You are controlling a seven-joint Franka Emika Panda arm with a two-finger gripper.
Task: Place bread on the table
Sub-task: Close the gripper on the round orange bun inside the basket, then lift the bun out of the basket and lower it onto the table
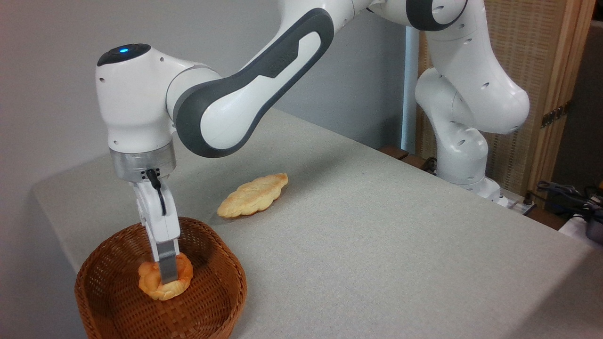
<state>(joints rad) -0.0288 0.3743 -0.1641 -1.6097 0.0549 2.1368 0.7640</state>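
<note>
A white Franka arm reaches straight down into one brown wicker basket at the near left corner of the grey-clothed table, its gripper closing around the single round golden bun lying inside. One paler, leaf-shaped braided bread rests on the cloth just beyond the basket.

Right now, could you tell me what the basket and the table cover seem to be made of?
The basket looks like brown woven wicker or rattan: crossing strips show, slightly glossy. The table cover seems a matte light grey cloth with a fine weave texture, though vinyl cannot be excluded.
</note>
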